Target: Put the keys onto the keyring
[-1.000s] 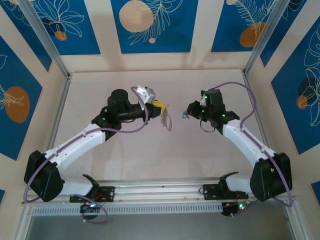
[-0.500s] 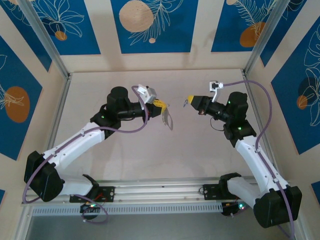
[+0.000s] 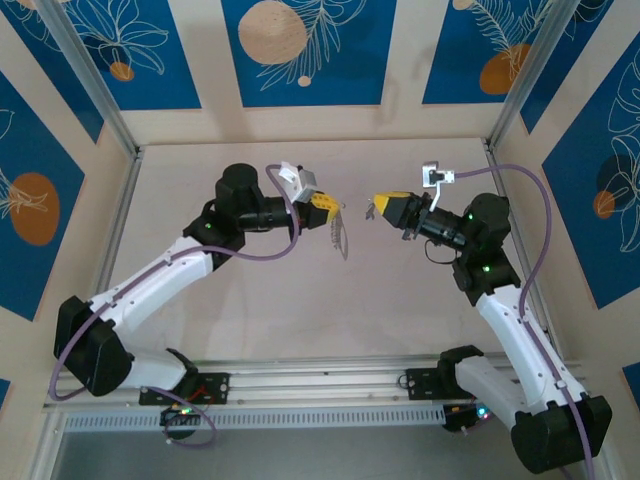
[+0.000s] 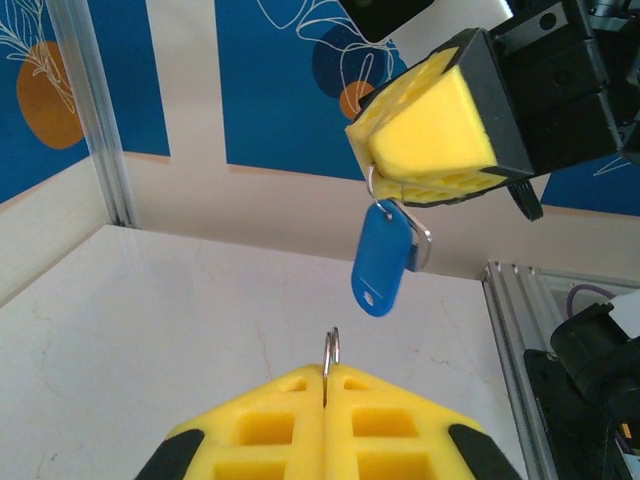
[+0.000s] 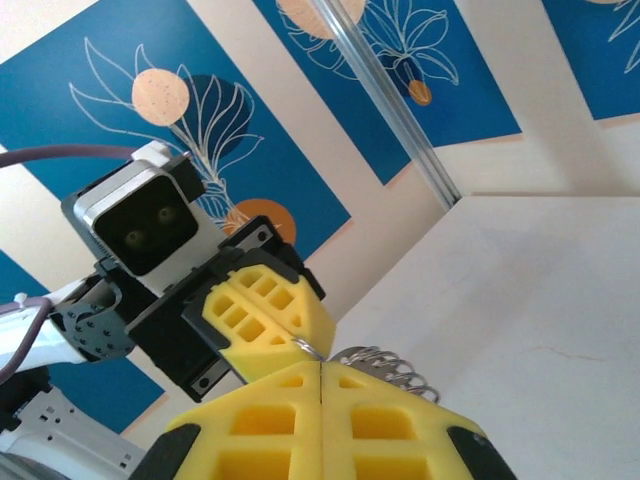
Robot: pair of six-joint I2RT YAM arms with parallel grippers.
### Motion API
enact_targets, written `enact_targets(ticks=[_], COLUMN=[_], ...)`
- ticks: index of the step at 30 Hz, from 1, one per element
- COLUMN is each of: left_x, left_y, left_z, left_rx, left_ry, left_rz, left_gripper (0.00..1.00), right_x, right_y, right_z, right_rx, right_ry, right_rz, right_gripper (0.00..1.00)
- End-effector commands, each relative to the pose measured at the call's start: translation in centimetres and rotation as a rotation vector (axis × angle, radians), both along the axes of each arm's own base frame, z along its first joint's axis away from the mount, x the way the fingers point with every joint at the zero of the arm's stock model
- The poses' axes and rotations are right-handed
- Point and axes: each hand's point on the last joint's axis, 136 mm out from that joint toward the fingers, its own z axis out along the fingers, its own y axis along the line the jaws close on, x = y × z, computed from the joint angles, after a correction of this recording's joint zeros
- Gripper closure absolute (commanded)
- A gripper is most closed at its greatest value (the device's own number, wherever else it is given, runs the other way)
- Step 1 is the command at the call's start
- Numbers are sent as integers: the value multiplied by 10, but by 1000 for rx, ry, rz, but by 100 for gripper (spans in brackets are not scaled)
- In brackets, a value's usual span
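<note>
Desk: Left wrist feed, what have you got?

Operator: My left gripper (image 4: 327, 378) is clenched, yellow pads pressed together, with a thin metal edge of the keyring (image 4: 330, 350) poking up out of the seam. Facing it, up and to the right, the right gripper (image 4: 400, 175) is clamped as well. The key (image 4: 381, 262) dangles from its tip by a small wire loop (image 4: 372, 183), blue head hanging down above the pale table (image 4: 150, 330). Key and keyring are near each other but apart.

Desk: Right wrist?

Operator: I see my right pads shut on that small loop at the seam. Just beyond them sits the left gripper's yellow pad. A pale coiled strip (image 5: 385, 362) of the keyring lies beside my fingertips, to the right. I cannot tell whether it touches them.

Desk: Top camera?

Operator: Both arms reach toward the middle of the table, with the grippers facing each other across a narrow gap. The keyring hangs from the left one, on its near side. The key is too small for me to make out there.
</note>
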Motion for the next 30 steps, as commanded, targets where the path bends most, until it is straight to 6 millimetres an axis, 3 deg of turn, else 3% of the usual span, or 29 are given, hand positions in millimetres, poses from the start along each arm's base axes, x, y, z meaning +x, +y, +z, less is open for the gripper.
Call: enact_targets(ticks=[1,16,30], left_x=[-7,-9,-18], left_y=[-7,-11,-13], left_z=[24,22,24], left_rx=[-43,-30,-18], left_ry=[-78,-59,-38], left_rz=[-49,-87,-144], left_gripper=[100,100,100], right_x=[-6,-5,-1], right_y=[8,41,46], right_z=[8,9,7], right_rx=[-7,-103,-218], right_ry=[-57,-121,-194], right_rz=[36,77,16], right_gripper=[100,100,100])
